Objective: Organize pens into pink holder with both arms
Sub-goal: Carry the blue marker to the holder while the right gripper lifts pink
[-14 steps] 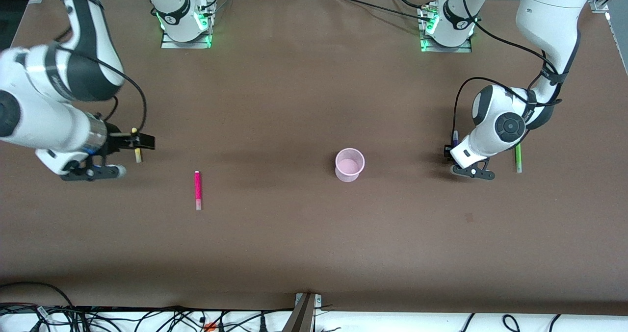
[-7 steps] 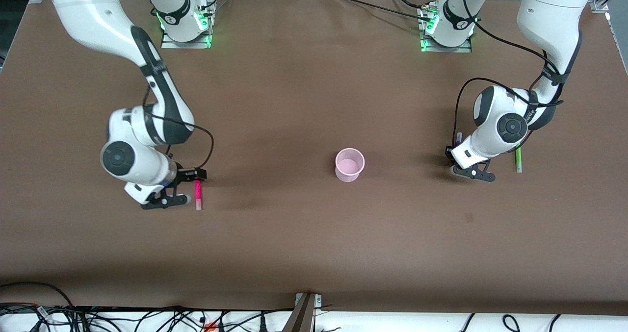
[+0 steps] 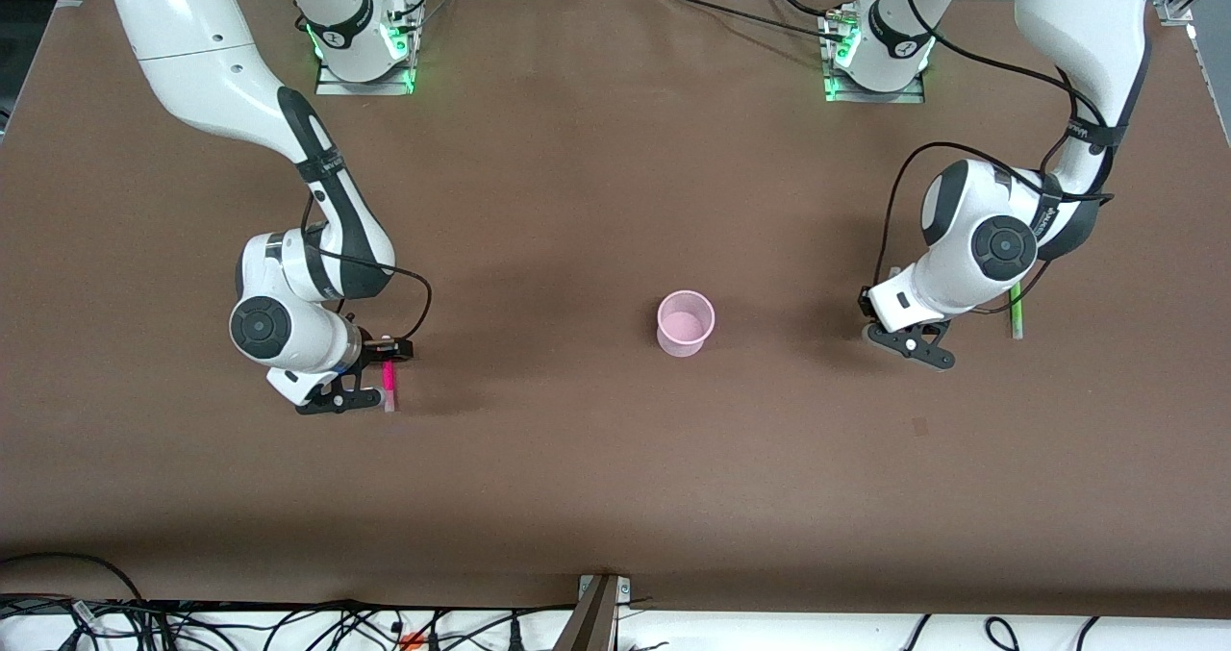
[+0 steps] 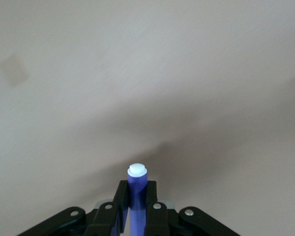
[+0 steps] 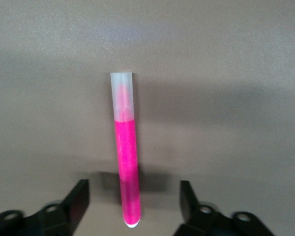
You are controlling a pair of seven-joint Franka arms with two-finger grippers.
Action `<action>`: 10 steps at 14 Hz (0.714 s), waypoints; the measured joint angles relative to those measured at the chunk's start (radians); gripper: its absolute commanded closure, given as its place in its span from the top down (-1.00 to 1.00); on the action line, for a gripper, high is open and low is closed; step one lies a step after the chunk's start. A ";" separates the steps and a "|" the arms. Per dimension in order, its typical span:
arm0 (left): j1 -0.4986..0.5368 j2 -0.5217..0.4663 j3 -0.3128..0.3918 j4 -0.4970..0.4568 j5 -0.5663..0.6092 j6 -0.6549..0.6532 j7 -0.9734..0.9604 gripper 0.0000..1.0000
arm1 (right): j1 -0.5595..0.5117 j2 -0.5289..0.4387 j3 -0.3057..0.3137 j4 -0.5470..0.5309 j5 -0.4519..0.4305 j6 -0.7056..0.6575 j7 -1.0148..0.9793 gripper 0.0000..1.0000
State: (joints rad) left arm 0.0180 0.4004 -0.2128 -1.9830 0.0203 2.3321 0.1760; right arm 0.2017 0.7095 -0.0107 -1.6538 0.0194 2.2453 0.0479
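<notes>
The right arm bends down from its base, its wrist turned low toward its own end of the surface. Its pincer (image 5: 132,196) hangs spread wide, one finger (image 5: 78,196) to each side of the magenta pen (image 5: 125,162). The left arm folds down at its own end, its pincer (image 4: 135,206) clamped on the purple pen (image 4: 136,184), which stands up between the fingers.

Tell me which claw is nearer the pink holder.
Left. The left claw, gripping the purple pen, is nearer the pink holder; the right claw straddles the magenta pen, farther off.
</notes>
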 measured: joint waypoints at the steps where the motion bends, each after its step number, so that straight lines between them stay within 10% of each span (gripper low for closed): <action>1: -0.001 0.000 -0.024 0.025 -0.052 -0.007 0.011 -1.00 | 0.000 0.000 0.000 -0.004 0.000 0.000 0.000 -0.54; 4: -0.004 0.000 -0.063 0.071 -0.215 -0.014 0.099 -1.00 | 0.001 0.002 -0.002 -0.017 -0.002 0.004 0.000 -1.00; 10: -0.008 0.031 -0.112 0.125 -0.629 -0.018 0.465 -1.00 | -0.001 0.001 -0.004 -0.007 0.045 -0.026 0.006 -1.00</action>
State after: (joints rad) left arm 0.0098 0.4313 -0.3251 -1.8584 -0.6083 2.3139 0.6413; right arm 0.2006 0.7104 -0.0143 -1.6603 0.0639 2.2197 0.0539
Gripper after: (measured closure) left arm 0.819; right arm 0.824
